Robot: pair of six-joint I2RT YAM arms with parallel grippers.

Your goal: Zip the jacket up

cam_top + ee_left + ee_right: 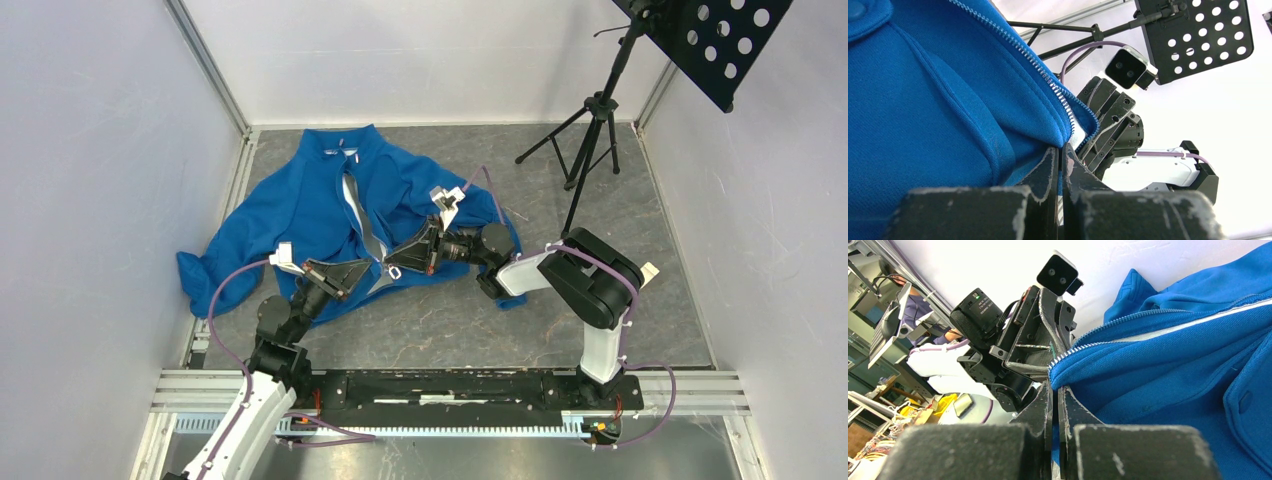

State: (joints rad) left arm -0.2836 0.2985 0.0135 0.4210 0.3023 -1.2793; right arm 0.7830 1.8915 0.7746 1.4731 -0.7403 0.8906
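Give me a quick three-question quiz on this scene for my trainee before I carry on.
1. Multiple choice: where on the jacket are the left gripper and right gripper clamped?
A. the collar
B. the bottom edge, either side of the zipper
C. the sleeve cuffs
2. True or false: the zipper is closed all the way up to the collar.
3. Fill in: the black stand is on the robot's ____ side.

Key: 1 B; 2 false; 3 right.
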